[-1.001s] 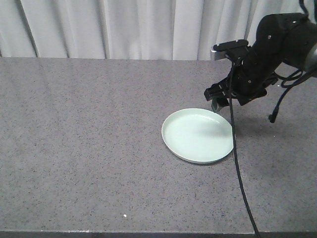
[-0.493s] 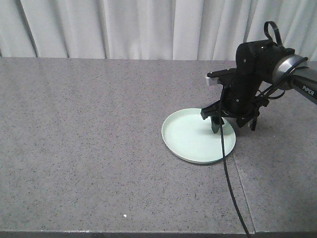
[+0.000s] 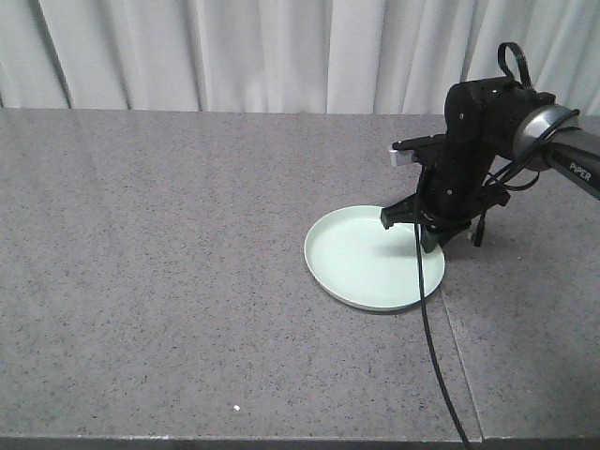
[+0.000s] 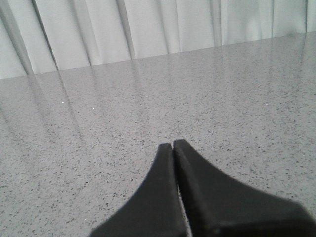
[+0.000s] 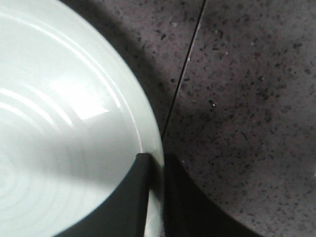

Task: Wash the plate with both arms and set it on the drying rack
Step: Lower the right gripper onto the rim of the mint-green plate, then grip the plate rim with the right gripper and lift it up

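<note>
The pale mint-green plate lies flat on the grey speckled countertop, right of centre. My right arm, black, reaches down over the plate's far right rim. The right gripper is shut on that rim. In the right wrist view one finger is inside the plate and the other is outside, with the right gripper pinching the rim between them. My left gripper is shut and empty, low over bare countertop, and does not show in the front view. The drying rack is out of view.
A seam runs through the countertop just right of the plate. A black cable hangs from the right arm across the plate's right edge to the front. White curtains close the back. The counter's front edge is near the bottom.
My right arm came down from the back right onto the plate's right rim and the jaws closed on it. The plate shifted slightly left.
</note>
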